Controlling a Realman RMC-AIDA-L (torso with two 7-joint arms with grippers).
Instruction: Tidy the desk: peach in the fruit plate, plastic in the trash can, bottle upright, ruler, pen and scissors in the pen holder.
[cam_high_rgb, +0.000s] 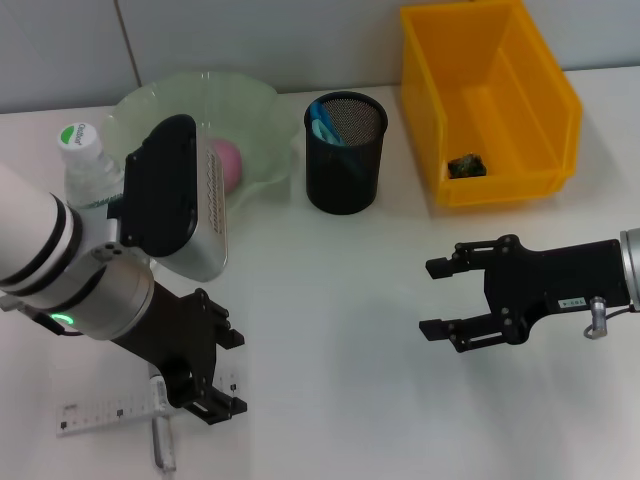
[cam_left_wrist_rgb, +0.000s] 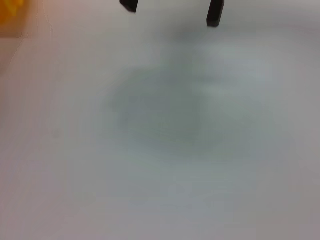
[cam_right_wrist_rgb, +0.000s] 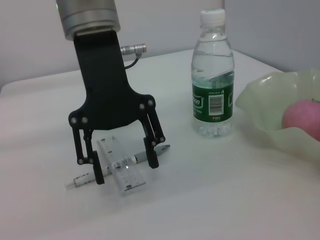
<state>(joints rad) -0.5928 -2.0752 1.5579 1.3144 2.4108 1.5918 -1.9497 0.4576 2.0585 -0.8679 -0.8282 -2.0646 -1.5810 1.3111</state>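
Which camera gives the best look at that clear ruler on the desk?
The right wrist view: the ruler lies in plain sight under the open left gripper, across the pen. The head view shows it partly hidden; the left wrist view shows none.

No legible txt on bottle (cam_right_wrist_rgb: 212, 75)

Worktop (cam_high_rgb: 330, 300): white, plain, wide bare stretch through the middle.
Fruit plate (cam_high_rgb: 255, 110): pale green, wavy rim, sitting at 11 o'clock.
Bottle (cam_high_rgb: 88, 165): upright at 10 o'clock, just beside the plate.
Pen holder (cam_high_rgb: 345, 155): black mesh, standing at 12 o'clock.
Trash can (cam_high_rgb: 490, 100): yellow bin at 1 o'clock.
Ruler (cam_high_rgb: 105, 412): clear, flat at 7 o'clock.
Pen (cam_high_rgb: 162, 445): lying across the ruler, touching it.
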